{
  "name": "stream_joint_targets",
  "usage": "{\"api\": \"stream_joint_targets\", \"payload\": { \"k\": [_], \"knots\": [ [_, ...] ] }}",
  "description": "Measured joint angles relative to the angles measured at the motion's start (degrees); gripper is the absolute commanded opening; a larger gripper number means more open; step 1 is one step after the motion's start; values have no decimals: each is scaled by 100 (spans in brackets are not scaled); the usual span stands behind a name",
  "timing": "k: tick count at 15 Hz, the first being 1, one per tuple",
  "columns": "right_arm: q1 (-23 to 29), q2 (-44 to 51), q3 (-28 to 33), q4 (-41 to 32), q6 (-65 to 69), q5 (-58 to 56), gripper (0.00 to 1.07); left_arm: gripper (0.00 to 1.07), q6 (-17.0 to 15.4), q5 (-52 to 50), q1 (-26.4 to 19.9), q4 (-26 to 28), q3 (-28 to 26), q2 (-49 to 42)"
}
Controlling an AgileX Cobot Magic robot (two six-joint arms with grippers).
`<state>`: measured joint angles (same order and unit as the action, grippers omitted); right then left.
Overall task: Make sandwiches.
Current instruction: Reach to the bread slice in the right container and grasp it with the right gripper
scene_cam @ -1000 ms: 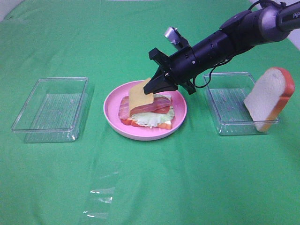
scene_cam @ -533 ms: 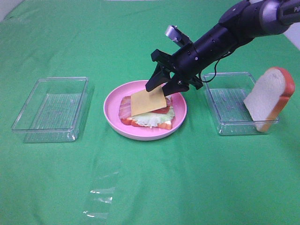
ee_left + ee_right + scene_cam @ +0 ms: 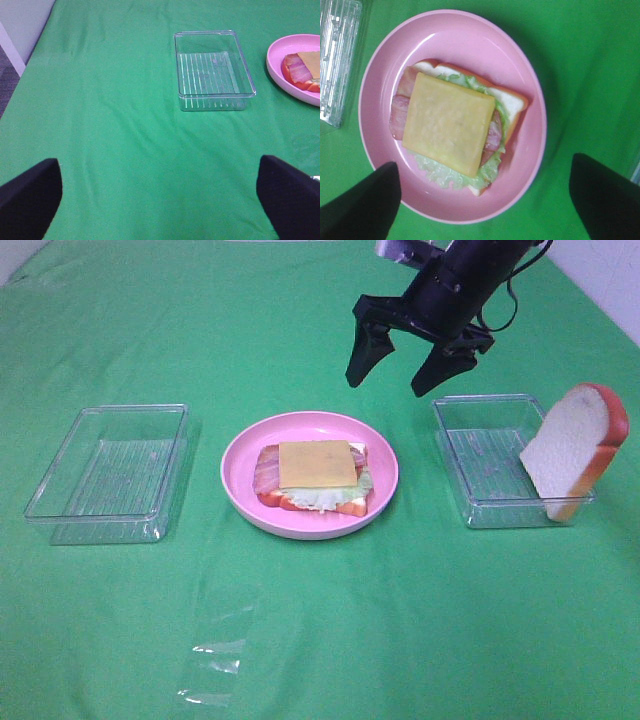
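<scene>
Released square cheese slice point(image 3: 317, 464) lies flat; right end effector point(image 3: 405, 362) lifted, empty.

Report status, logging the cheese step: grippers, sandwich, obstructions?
Right gripper open, empty, above plate. Left gripper open, idle. Sandwich cheese-topped; last bread slice in tray. Nothing obstructing.

Right arm: reaches in from the upper right of the exterior high view, wrist angled downward | Right claw point(image 3: 406, 365): raised, fingers spread wide apart, nothing between them | Left claw point(image 3: 160, 200): only its two dark fingertips show in the left wrist view, set far apart, empty
</scene>
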<state>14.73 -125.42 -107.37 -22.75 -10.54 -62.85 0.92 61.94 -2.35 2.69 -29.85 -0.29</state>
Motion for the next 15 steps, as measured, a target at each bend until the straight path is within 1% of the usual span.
{"api": "stream_joint_targets", "payload": {
  "k": [3, 6, 7, 8, 9, 13, 15],
  "knots": [
    [0, 378, 0, 516, 206, -286, 88, 98, 0, 0, 0, 0, 0, 0],
    [0, 785, 0, 1324, 413, -590, 88, 98, 0, 0, 0, 0, 0, 0],
    [0, 859, 0, 1438, 476, -625, 88, 98, 0, 0, 0, 0, 0, 0],
    [-63, 1100, 0, 1828, 561, -653, 88, 98, 0, 0, 0, 0, 0, 0],
    [-166, 1197, 0, 1833, 567, -659, 87, 98, 0, 0, 0, 0, 0, 0],
    [-1140, 1570, 0, 1885, 699, -653, 87, 98, 0, 0, 0, 29, 0, 0],
    [-1450, 1742, 0, 1896, 705, -659, 87, 98, 0, 0, 0, 34, 0, 0]
  ]
}}
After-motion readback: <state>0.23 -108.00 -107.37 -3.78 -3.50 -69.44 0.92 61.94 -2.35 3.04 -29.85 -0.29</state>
